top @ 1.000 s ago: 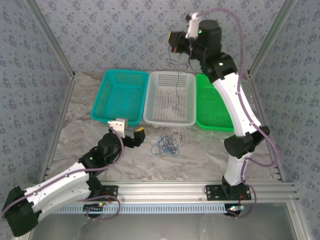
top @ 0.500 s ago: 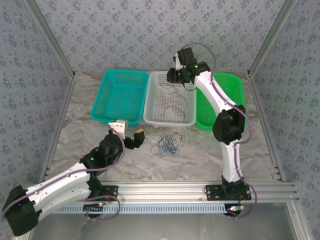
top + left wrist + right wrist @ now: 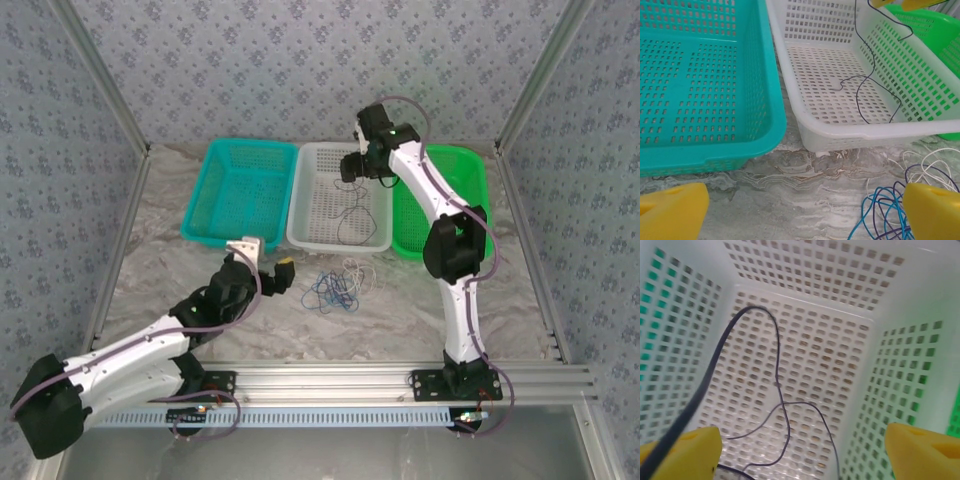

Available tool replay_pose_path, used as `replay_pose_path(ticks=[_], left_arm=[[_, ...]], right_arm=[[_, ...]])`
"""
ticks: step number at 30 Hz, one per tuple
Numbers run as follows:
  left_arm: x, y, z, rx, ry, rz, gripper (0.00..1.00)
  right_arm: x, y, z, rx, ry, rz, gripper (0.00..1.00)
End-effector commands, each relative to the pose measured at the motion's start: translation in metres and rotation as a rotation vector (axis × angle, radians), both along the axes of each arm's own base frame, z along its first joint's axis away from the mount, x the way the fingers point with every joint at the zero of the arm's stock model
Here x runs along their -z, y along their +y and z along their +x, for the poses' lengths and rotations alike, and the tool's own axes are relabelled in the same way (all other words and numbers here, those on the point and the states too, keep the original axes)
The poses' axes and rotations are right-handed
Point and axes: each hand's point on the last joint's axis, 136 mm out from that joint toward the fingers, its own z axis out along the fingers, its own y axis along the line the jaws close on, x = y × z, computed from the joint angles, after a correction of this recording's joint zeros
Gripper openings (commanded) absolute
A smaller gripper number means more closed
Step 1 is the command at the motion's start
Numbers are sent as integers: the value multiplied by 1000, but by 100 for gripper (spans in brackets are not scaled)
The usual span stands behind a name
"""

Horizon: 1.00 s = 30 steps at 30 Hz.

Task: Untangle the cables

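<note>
Your right pincer point(image 3: 805, 452) hangs over the white basket point(image 3: 810, 265), fingers spread wide, gripping nothing. The dark cable point(image 3: 778, 385) lies in that basket and rises past one yellow fingertip point(image 3: 685, 447); contact is unclear. Your left pincer point(image 3: 805, 212) is wide and empty, near the blue and whitish cables point(image 3: 885, 212) on the counter point(image 3: 805, 175).

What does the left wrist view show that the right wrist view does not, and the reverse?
Left wrist, not right wrist: the tangle of blue and white cables on the table, beside the open left tool. Right wrist, not left wrist: the dark cable crossing one finger of the open right tool, close up. Both: the white basket, with that dark cable looping on its floor.
</note>
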Motion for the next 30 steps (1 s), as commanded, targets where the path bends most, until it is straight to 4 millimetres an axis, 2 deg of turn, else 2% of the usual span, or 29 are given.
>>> replay_pose_path(ticks=[1, 2, 3, 4, 7, 8, 10, 13, 15, 18, 22, 26, 30], left_arm=[[-14, -8, 7, 1, -3, -34, 99], [-13, -10, 8, 0, 3, -30, 99], [-13, -12, 9, 4, 11, -27, 99], [-13, -14, 9, 8, 15, -25, 99], [-17, -20, 12, 21, 13, -28, 99], [-19, -22, 13, 27, 11, -33, 99], [-22, -26, 15, 33, 7, -39, 99], [-23, -30, 16, 46, 12, -40, 99], [-24, -32, 17, 46, 11, -39, 99], [-30, -38, 21, 67, -12, -38, 100], [-44, -63, 26, 158, -27, -19, 99], [-46, -78, 33, 188, 2, -1, 100], [-37, -83, 32, 198, 36, -17, 100]], right_arm=[[-13, -7, -15, -81, -17, -99, 70], [-13, -9, -16, -93, -26, -147, 59], [-14, -7, -17, -121, -39, -201, 54], [-15, -6, -19, -150, -49, -253, 55], [-16, 0, -26, -249, -101, -479, 86], [-15, -1, -27, -282, -128, -589, 93], [-14, 1, -26, -354, -176, -785, 100], [-19, -5, -23, -353, -197, -874, 100], [-18, -5, -25, -354, -180, -856, 99], [-19, 6, -36, -353, -155, -695, 96], [-21, 13, -43, -347, -154, -644, 94], [-25, 1, -41, -284, -150, -631, 95], [-33, -6, -48, -211, -124, -411, 94]])
